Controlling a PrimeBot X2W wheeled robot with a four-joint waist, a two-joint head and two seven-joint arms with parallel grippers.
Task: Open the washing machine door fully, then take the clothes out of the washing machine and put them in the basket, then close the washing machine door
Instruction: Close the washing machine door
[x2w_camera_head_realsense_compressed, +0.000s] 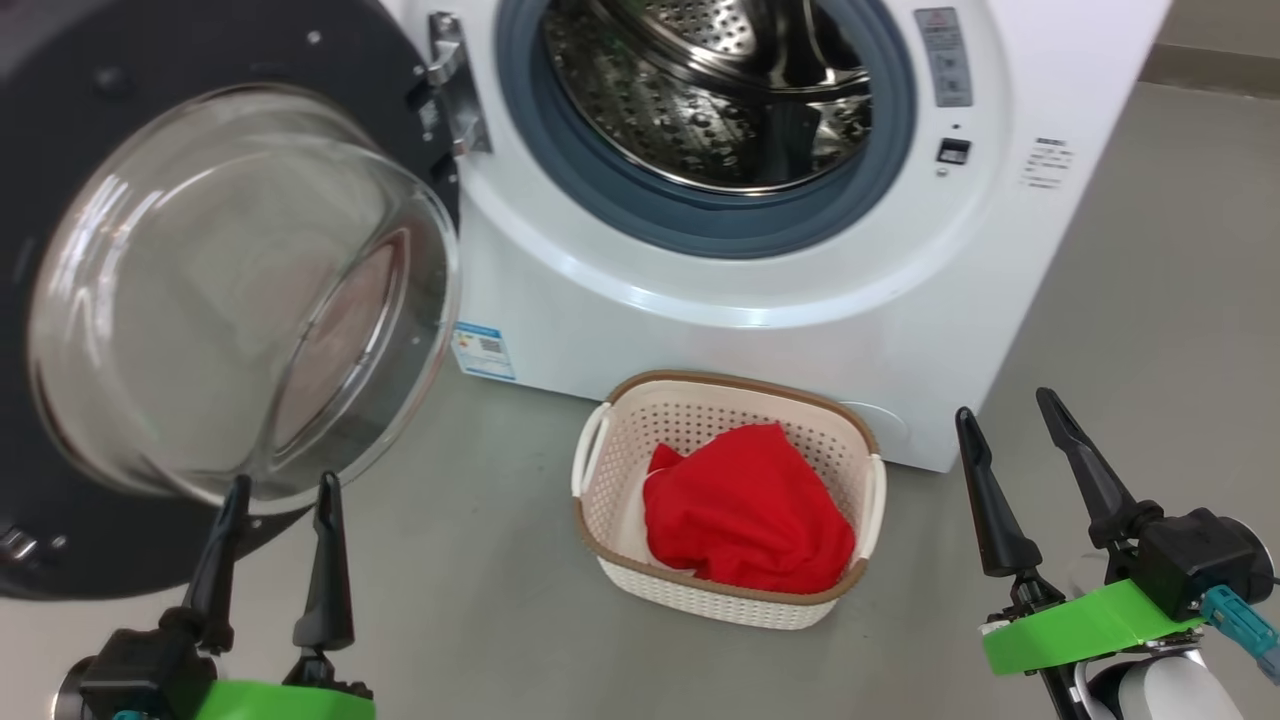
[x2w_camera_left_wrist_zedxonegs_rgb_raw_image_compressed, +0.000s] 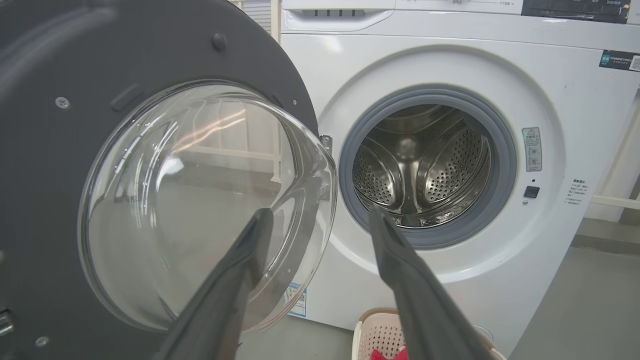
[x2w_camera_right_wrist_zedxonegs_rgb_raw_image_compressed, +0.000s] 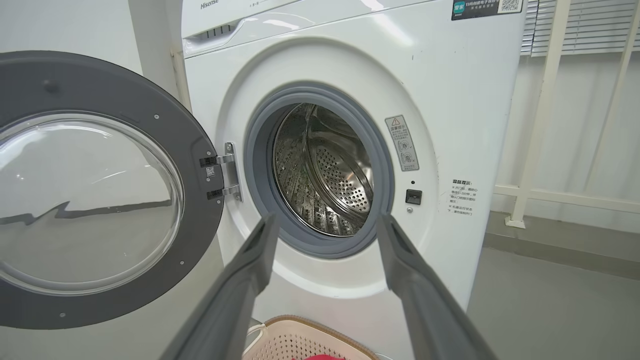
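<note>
Cream basket (x2w_camera_head_realsense_compressed: 700, 600) seemingly lies lengthwise along washing machine (x2w_camera_head_realsense_compressed: 700, 330)

The small cream perforated plastic basket (x2w_camera_head_realsense_compressed: 700, 597) sits ahead of and between the left gripper (x2w_camera_head_realsense_compressed: 284, 480) and right gripper (x2w_camera_head_realsense_compressed: 1003, 402), with the bright red fabric clothes (x2w_camera_head_realsense_compressed: 750, 510) in it. Behind it stands the big white front-loading washing machine (x2w_camera_head_realsense_compressed: 700, 330). Its round black-rimmed glass door (x2w_camera_head_realsense_compressed: 230, 290) hangs just beyond the left gripper.

Hisense logo (x2w_camera_right_wrist_zedxonegs_rgb_raw_image_compressed: 210, 5) on washing machine (x2w_camera_right_wrist_zedxonegs_rgb_raw_image_compressed: 450, 100), top left. Warning-triangle label (x2w_camera_right_wrist_zedxonegs_rgb_raw_image_compressed: 401, 143) on machine front, right of centre. QR sticker (x2w_camera_right_wrist_zedxonegs_rgb_raw_image_compressed: 487, 7) top right. Other print too small to read.
</note>
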